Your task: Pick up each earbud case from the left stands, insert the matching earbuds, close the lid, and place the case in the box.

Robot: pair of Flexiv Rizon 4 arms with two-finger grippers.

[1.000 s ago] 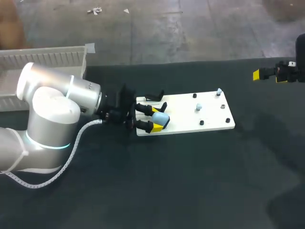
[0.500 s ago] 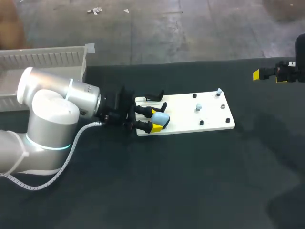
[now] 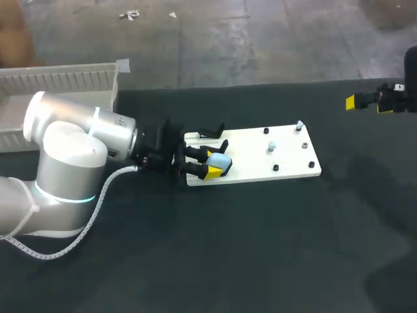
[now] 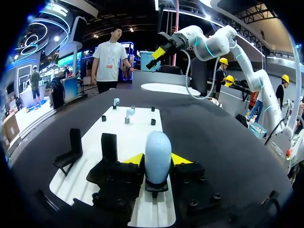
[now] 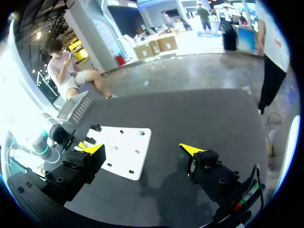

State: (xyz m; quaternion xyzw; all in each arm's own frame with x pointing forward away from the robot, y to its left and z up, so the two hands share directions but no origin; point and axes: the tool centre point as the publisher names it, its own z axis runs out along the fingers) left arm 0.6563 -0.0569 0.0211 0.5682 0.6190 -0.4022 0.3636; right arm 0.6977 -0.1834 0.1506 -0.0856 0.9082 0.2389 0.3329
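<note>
A light-blue earbud case (image 4: 157, 153) stands upright on a black stand at the near end of the white board (image 4: 137, 130). My left gripper (image 4: 157, 159) is shut on it, a yellow tip pressing each side. From above, the case (image 3: 221, 161) sits at the board's left end between those fingers (image 3: 212, 173). Two small light-blue earbuds (image 4: 128, 113) sit on pegs at the board's far end, also seen as earbuds (image 3: 272, 148) from above. My right gripper (image 3: 368, 103) hangs open and empty over the table's far right corner (image 5: 142, 148).
Two empty black stands (image 4: 108, 147) rise beside the case on the board's near end. Small black pegs (image 3: 275, 167) dot the board's right half. A white slatted box (image 3: 62, 85) stands at the back left. Dark tabletop (image 3: 260, 248) spreads in front.
The left gripper's fingers have closed in onto the earbud case, and the left hand stayed in place. The right arm has not moved.
</note>
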